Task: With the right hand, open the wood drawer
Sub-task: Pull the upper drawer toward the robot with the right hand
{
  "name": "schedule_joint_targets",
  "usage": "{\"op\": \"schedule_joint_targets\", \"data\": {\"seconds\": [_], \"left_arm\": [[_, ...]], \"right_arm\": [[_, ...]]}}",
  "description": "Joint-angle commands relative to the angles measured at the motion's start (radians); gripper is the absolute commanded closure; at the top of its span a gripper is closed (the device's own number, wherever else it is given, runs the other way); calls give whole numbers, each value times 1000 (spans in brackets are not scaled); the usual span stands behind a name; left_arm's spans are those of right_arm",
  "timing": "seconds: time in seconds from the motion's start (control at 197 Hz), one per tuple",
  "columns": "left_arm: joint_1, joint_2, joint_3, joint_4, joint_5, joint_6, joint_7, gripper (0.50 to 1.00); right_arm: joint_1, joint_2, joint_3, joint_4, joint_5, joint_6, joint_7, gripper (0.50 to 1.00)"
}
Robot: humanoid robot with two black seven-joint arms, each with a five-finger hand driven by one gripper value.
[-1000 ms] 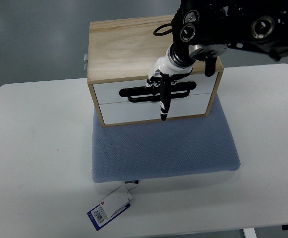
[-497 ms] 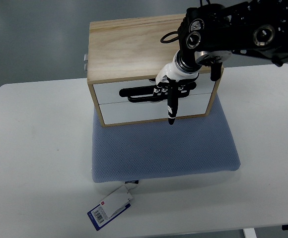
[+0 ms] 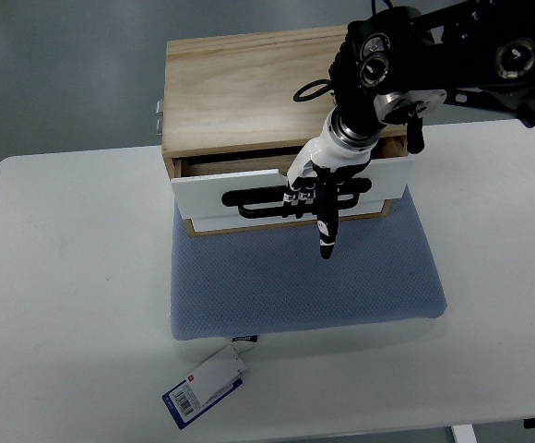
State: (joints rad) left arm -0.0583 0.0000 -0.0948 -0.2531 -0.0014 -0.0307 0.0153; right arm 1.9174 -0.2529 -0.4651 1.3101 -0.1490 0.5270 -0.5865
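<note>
One drawer (image 3: 291, 189), the upper of the two in the wooden box (image 3: 240, 88), had been drawn partly out since half a second earlier, when both white fronts were flush with the frame. A dark gap and a strip of bare wood were now shown behind its front panel, about even along its width, so the front was set parallel to the box. The box was seated on a blue cushion (image 3: 304, 277) on the white table (image 3: 65, 277), and the drawer front was carried out over the cushion. The right hand (image 3: 321, 189) was hooked into the black slot handle (image 3: 258, 197), fingers curled through it, with one black finger (image 3: 326, 231) left pointing straight down past the lower drawer. The left hand was not seen. The task was judged well begun but not finished: only a short length of drawer was exposed, and further pulling toward the robot seemed needed. A barcode tag (image 3: 205, 386) was left lying near the table's front edge.
</note>
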Motion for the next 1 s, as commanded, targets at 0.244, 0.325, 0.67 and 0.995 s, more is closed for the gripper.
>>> {"op": "schedule_joint_targets", "data": {"seconds": [0.244, 0.325, 0.67, 0.995], "left_arm": [[0, 0, -2, 2, 0, 0, 0, 500], [0, 0, -2, 2, 0, 0, 0, 500], [0, 0, -2, 3, 0, 0, 0, 500], [0, 0, -2, 3, 0, 2, 0, 500]], "right_arm": [[31, -49, 11, 80, 3, 31, 2, 556], [43, -71, 11, 110, 11, 44, 2, 556], [80, -144, 11, 199, 19, 74, 2, 556], [103, -200, 11, 261, 32, 84, 2, 556]]}}
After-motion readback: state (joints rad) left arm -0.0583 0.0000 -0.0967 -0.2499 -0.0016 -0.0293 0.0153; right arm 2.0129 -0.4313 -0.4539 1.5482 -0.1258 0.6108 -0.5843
